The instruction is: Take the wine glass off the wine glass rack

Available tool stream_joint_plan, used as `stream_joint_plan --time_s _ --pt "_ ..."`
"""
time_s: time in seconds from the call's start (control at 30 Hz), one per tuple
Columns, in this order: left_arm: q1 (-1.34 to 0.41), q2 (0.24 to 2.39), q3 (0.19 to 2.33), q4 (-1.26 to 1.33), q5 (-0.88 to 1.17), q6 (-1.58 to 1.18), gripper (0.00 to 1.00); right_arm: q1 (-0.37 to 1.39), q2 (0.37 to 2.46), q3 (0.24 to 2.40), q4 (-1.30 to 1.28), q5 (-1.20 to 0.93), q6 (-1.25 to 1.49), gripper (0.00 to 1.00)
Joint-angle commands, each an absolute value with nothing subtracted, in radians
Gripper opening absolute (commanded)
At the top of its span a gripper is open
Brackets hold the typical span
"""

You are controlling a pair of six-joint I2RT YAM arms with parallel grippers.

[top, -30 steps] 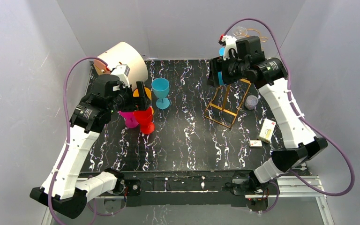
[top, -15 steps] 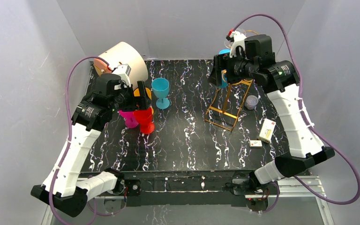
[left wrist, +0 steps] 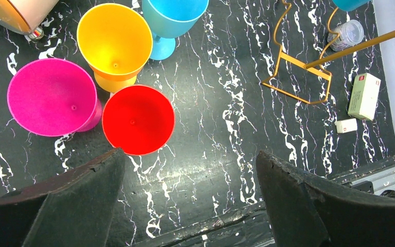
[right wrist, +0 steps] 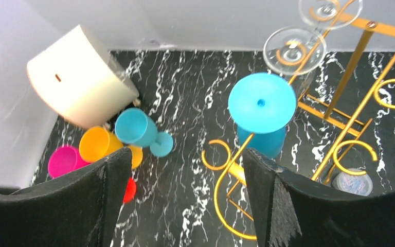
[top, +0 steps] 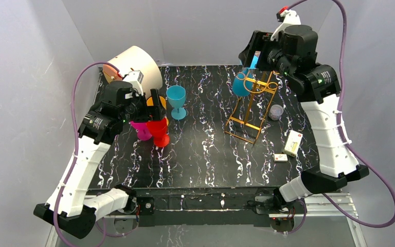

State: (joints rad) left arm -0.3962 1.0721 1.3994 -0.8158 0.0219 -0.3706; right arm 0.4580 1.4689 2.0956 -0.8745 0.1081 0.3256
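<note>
Your right fingers (right wrist: 298, 211) are spread wide and hold nothing, hovering above the blue wine glass (right wrist: 262, 103), which hangs upside down by its foot in a curled hook of the gold rack (right wrist: 349, 72). Come down off-centre and you may knock the rack (thin wire, it looks light) or jostle the clear glasses (right wrist: 293, 50) hanging just behind. Pull across the hook instead of along it and the foot could catch, dragging the rack over the worktop (right wrist: 185, 92). Your left fingers (left wrist: 72, 206) are spread too, empty above the coloured cups (left wrist: 138, 119)
</note>
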Motion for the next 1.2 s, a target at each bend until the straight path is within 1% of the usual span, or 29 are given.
stream_joint_plan --time_s 0.0,0.1,0.2,0.4,0.5,0.67,0.87,1.0,1.07,1.17 --pt "-0.394 1.053 1.426 -0.83 0.014 -0.362 0.96 0.43 1.539 2.16 -0.843 0.204 0.436 0.85" --pt "-0.394 1.046 1.423 -0.828 0.014 -0.359 0.98 0.375 1.55 2.096 -0.823 0.15 0.516 0.83" --pt "-0.393 1.044 1.422 -0.83 0.014 -0.358 0.98 0.281 1.542 2.007 -0.763 0.063 0.583 0.78" --pt "-0.394 1.038 1.425 -0.833 -0.023 -0.353 0.98 0.192 1.595 1.993 -0.736 -0.085 0.615 0.75" --pt "-0.393 1.039 1.423 -0.834 -0.025 -0.353 0.98 0.174 1.62 1.99 -0.737 -0.111 0.62 0.73" --pt "-0.393 1.038 1.421 -0.832 -0.027 -0.351 0.98 0.162 1.654 1.991 -0.728 -0.125 0.628 0.65" --pt "-0.393 1.037 1.426 -0.839 -0.031 -0.348 0.98 0.156 1.678 1.987 -0.736 -0.111 0.64 0.64" --pt "-0.393 1.039 1.429 -0.841 -0.031 -0.35 0.98 0.148 1.677 1.97 -0.724 -0.125 0.651 0.58" --pt "-0.393 1.039 1.431 -0.842 -0.035 -0.35 0.98 0.145 1.672 1.962 -0.714 -0.133 0.657 0.54" --pt "-0.393 1.039 1.435 -0.844 -0.038 -0.35 0.98 0.141 1.661 1.952 -0.699 -0.145 0.665 0.42"
